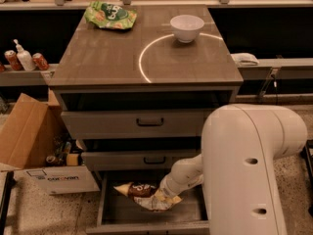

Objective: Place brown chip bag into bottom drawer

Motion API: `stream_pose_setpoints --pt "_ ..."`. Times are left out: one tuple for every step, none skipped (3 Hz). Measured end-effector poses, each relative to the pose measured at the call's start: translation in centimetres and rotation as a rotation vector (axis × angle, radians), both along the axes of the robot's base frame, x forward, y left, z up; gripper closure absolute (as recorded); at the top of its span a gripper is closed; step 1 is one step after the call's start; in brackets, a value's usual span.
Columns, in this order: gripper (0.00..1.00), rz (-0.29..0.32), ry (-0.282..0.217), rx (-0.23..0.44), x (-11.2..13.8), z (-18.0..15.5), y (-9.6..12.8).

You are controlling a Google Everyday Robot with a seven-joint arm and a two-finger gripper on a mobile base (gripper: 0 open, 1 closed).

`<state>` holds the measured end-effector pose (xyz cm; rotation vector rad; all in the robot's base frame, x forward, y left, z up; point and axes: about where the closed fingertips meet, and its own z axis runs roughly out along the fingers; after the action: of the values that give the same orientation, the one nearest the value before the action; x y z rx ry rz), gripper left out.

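The brown chip bag (138,190), dark brown with white script and a yellow end, sits low inside the open bottom drawer (146,226). My gripper (160,198) is down in the drawer at the bag's right end, where silvery crinkled foil bunches around it. The white arm (244,165) reaches in from the right and fills the right side of the view, hiding the drawer's right part.
On the cabinet top stand a green chip bag (110,15) at the back left and a white bowl (187,27) at the back right. The two upper drawers (146,124) are slightly pulled out. An open cardboard box (34,146) stands on the floor to the left.
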<state>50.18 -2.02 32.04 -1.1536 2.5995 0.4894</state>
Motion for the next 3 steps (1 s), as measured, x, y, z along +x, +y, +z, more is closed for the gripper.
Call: stream_pose_setpoints --pt "0.34 -0.041 -0.035 0.049 1.6 -1.5 -0.6" --pt "0.12 -0.053 -0.058 0.104 2.6 -2.1 -0.6" --pt "0.00 -0.053 -0.076 0.152 3.1 -2.1 -0.7"
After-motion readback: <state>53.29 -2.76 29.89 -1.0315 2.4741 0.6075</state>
